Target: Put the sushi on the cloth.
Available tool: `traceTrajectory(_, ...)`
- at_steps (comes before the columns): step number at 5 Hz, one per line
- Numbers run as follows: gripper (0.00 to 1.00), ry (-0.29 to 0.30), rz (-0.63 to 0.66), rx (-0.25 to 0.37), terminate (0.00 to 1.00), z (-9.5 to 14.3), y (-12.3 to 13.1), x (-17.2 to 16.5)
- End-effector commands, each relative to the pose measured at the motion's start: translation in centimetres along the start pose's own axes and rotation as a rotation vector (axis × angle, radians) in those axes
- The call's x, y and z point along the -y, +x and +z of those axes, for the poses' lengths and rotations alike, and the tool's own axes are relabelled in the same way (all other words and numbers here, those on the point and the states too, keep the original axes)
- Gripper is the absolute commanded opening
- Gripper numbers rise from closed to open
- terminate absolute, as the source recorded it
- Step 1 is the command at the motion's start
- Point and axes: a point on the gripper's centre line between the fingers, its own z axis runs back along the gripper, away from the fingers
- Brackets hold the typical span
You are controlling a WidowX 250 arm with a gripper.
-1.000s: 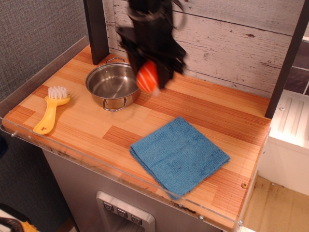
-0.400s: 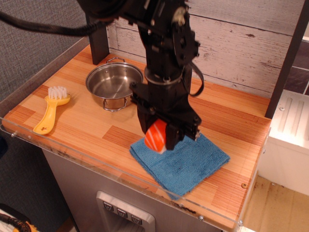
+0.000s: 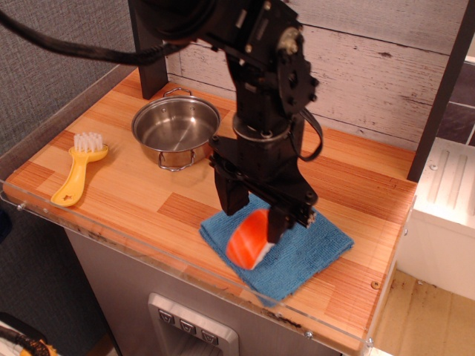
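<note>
The sushi (image 3: 247, 241), orange with pale stripes over a white base, sits tilted between my gripper's fingers at the front left part of the blue cloth (image 3: 315, 248). My gripper (image 3: 254, 224) points straight down over the cloth and has opened, letting go of the sushi. The sushi's lower end is at or just above the fabric; I cannot tell whether it touches. The arm hides the middle and back of the cloth.
A steel pot (image 3: 175, 130) stands at the back left. A yellow brush (image 3: 78, 169) lies near the left edge. The wooden counter (image 3: 356, 193) ends in a clear front lip just in front of the cloth. A plank wall stands behind.
My gripper carried the sushi from beside the pot, forward and down, to the cloth. Since 0.4 s ago it has dropped lower over the cloth's front left part.
</note>
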Motion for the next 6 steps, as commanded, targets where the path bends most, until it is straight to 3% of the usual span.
traceTrajectory(1, 1.0, 0.009, 0.021, 0.03, 0.0, 2.2, 0.3, -0.7)
traceTrajectory(2, 1.0, 0.022, 0.112, 0.065, 0.0, 5.9, -0.2, -3.4)
traceTrajectory(3, 1.0, 0.012, 0.169, 0.055, 0.0, 6.6, -0.7, -5.8)
traceTrajectory(5, 1.0, -0.034, 0.166, -0.016, 0.0, 5.5, -0.9, -7.5)
traceTrajectory(6, 1.0, -0.034, 0.166, -0.016, 0.0, 5.5, -0.9, -7.5)
